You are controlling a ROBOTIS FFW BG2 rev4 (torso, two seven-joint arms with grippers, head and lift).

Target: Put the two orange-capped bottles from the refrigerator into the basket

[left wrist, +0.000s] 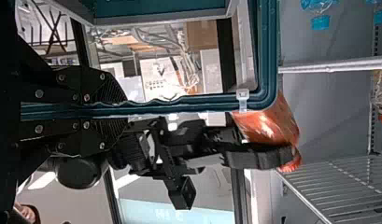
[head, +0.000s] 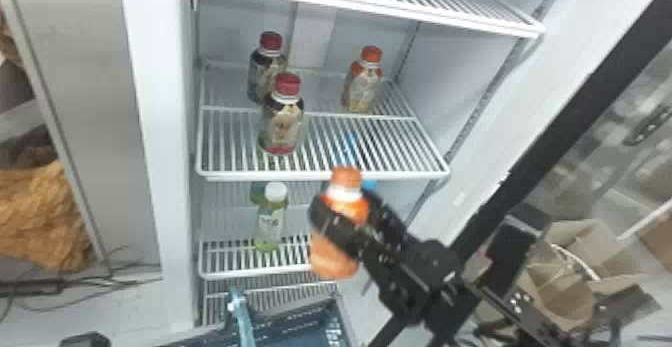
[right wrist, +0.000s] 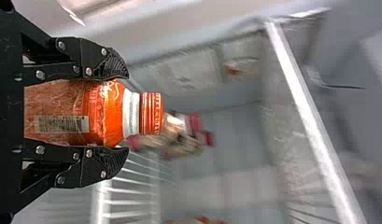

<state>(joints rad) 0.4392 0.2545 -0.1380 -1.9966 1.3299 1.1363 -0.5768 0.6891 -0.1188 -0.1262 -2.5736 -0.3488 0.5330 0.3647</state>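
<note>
In the head view my right gripper (head: pixel 345 213) is shut around an orange-capped bottle (head: pixel 334 256), upright in front of the middle shelf's edge. The right wrist view has this bottle (right wrist: pixel 62 112) between the pads of the right gripper (right wrist: pixel 125 115), cap beyond the fingertips. Another orange-capped bottle (head: pixel 364 86) stands at the back right of the middle shelf. The blue basket (head: pixel 300 323) is at the bottom of the head view, below the held bottle. In the left wrist view my left gripper (left wrist: pixel 123 109) is shut on the basket's rim (left wrist: pixel 198 103).
Two red-capped bottles (head: pixel 282 121) stand left on the middle shelf (head: pixel 325 175). A white-capped green bottle (head: pixel 271 221) is one shelf lower. The open door's dark frame (head: pixel 555 136) slants along the right, with a cardboard box (head: pixel 575 291) beyond it.
</note>
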